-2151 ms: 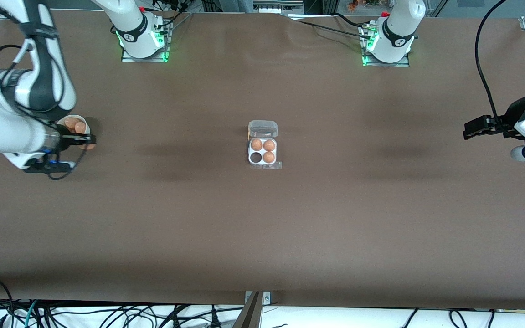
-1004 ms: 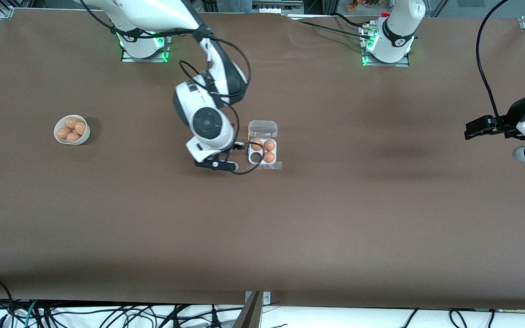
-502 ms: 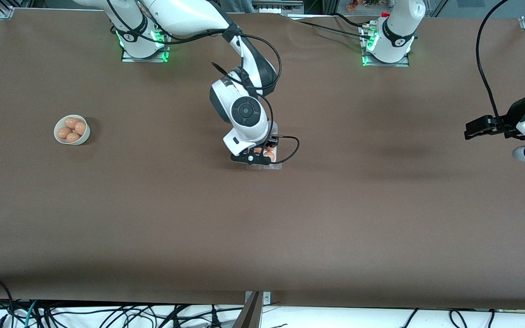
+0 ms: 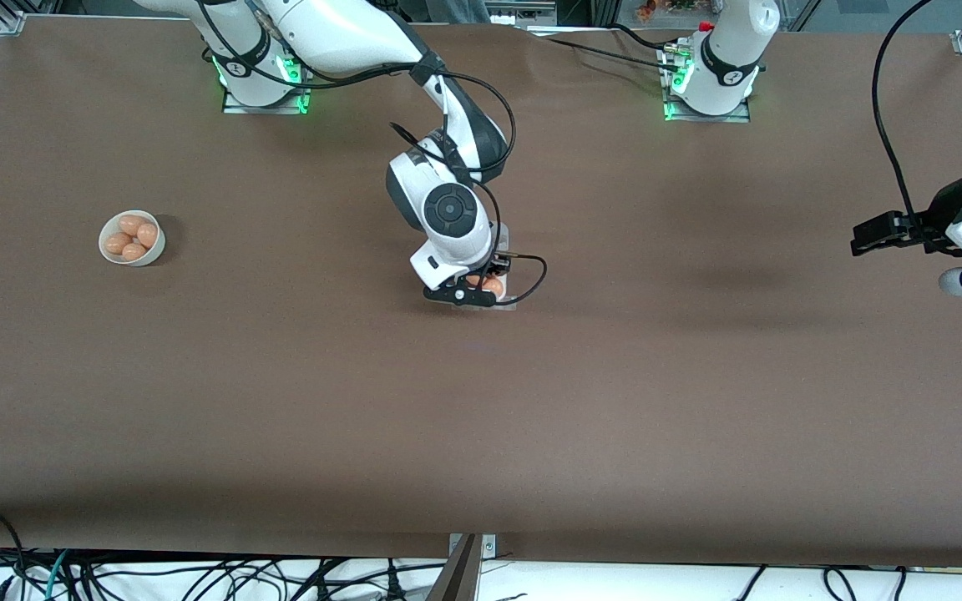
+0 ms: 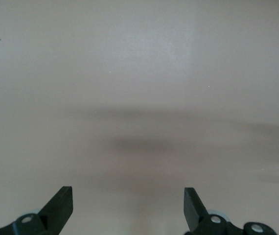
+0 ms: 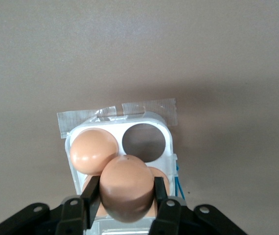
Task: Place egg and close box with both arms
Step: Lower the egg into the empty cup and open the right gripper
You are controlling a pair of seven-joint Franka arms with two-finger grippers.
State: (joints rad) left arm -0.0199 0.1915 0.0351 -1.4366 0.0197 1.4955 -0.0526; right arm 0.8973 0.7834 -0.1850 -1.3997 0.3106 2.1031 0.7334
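My right gripper (image 6: 125, 185) is shut on the orange-brown egg (image 6: 126, 192) and holds it just over the box (image 6: 169, 147). In the right wrist view the white tray shows one empty cell (image 6: 142, 141), one egg (image 6: 93, 151) beside it, and parts of two more eggs under the held one. In the front view the right gripper (image 4: 481, 278) and its wrist hide most of the box (image 4: 508, 302); the lid is hidden. My left gripper (image 4: 863, 237) waits open and empty over bare table at the left arm's end, and also shows in the left wrist view (image 5: 128, 205).
A round white bowl (image 4: 155, 250) with several more eggs stands toward the right arm's end of the table. Clear tape (image 6: 149, 108) holds the box's edge to the brown tabletop. Cables hang along the table's near edge.
My right arm has carried the egg from the bowl to over the box, and in the last half second settled slightly lower there. The left arm has not moved.
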